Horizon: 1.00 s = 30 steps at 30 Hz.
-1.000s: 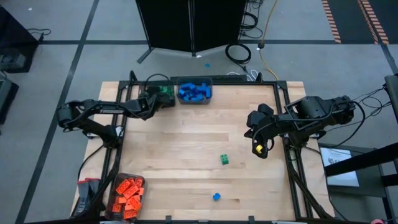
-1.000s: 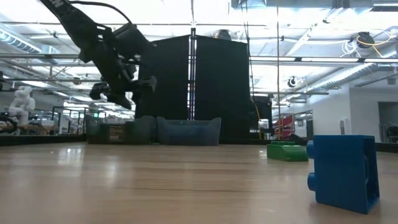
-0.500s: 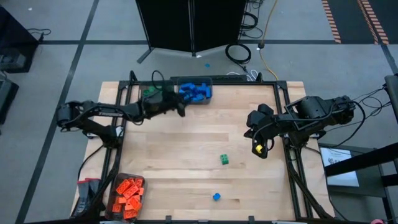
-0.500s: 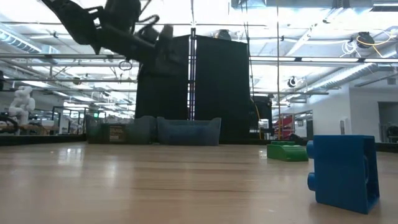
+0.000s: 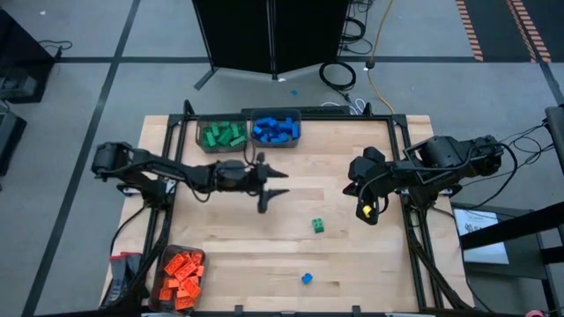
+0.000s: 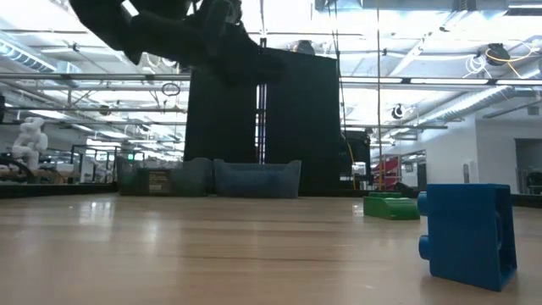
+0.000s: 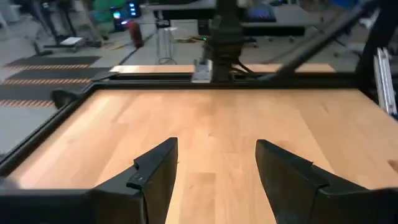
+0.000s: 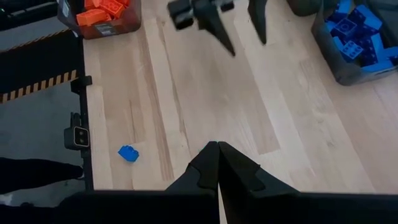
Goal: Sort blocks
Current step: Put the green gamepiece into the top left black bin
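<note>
Green is the colour that matters next: a single green block [image 5: 317,226] lies loose on the wooden surface [image 5: 264,255], and a single blue block [image 5: 306,278] sits nearer the front edge, well apart from it; the rest are already binned, green ones in the green bin [image 5: 221,134] and blue ones in the blue bin [image 5: 277,129] at the far edge, orange ones in the orange bin [image 5: 182,273] at the front left corner.

Left gripper [image 5: 275,185] is out over the middle of the surface with its fingers [image 7: 155,171] apart and nothing between them; its wrist view shows only bare wood ahead, so neither loose block lies in its line yet. From those fingertips the green block is off to the right and towards the front edge, near but not under them; the blue block is farther the same way.

Right gripper [image 5: 367,211] hangs by the right edge with its fingers [image 8: 217,163] pressed together and empty; it is also near the green block, on the block's right and slightly farther back.

Judging by the spread fingers and the reach, the left arm seems the one at work; it would need to swing right and forward, then come down over the green block. That block is too small here to tell its long axis.
</note>
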### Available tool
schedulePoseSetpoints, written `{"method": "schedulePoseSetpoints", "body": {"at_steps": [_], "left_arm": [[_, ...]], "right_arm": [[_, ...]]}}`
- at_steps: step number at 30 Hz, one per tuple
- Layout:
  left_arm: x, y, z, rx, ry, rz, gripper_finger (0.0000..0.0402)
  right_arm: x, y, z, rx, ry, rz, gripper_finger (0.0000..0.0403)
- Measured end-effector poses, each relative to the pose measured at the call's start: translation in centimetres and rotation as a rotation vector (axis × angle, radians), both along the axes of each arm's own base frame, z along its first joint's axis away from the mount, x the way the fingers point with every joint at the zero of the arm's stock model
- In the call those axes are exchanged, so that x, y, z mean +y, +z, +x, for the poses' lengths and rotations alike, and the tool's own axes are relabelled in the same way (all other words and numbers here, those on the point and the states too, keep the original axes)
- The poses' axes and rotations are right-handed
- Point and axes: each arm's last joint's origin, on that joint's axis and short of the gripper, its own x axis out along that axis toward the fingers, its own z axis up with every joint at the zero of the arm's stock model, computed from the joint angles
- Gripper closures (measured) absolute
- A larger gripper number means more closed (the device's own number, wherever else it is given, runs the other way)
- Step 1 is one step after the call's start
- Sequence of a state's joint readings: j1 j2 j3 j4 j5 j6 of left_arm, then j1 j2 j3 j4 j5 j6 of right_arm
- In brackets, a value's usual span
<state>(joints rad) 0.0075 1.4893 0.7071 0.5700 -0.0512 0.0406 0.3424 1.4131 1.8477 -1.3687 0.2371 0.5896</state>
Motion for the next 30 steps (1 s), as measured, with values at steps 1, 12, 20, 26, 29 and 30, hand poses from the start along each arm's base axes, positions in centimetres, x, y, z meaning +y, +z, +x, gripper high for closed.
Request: {"method": "schedulePoseSetpoints", "body": {"at_steps": [1, 12, 20, 26, 29, 30], "left_arm": [[-0.2, -0.1, 0.5, 0.006, -0.016, 0.013, 0.0185], [-1.1, -1.4, 8.3, 0.151, -0.131, 0.02, 0.0184], [-4.4, -2.9, 12.2, 0.233, -0.223, 0.068, 0.0184], [-7.2, -4.9, 12.5, 0.292, -0.411, 0.259, 0.0184], [-7.5, -5.6, 12.5, 0.302, -0.46, 0.283, 0.0184], [-7.6, -5.9, 12.5, 0.304, -0.48, 0.309, 0.0184]], "right_arm": [[0.0, 0.0, 0.0, -0.002, 0.0, 0.001, 0.0403], [0.0, 0.1, 0.1, -0.015, -0.031, 0.033, 0.0403], [0.1, 0.1, 0.1, -0.013, -0.043, 0.049, 0.0403], [0.0, 0.1, 0.0, -0.007, -0.038, 0.044, 0.0403], [0.0, 0.0, 0.0, -0.003, -0.032, 0.038, 0.0403], [0.0, 0.0, 0.0, -0.003, -0.029, 0.036, 0.0403]]}}
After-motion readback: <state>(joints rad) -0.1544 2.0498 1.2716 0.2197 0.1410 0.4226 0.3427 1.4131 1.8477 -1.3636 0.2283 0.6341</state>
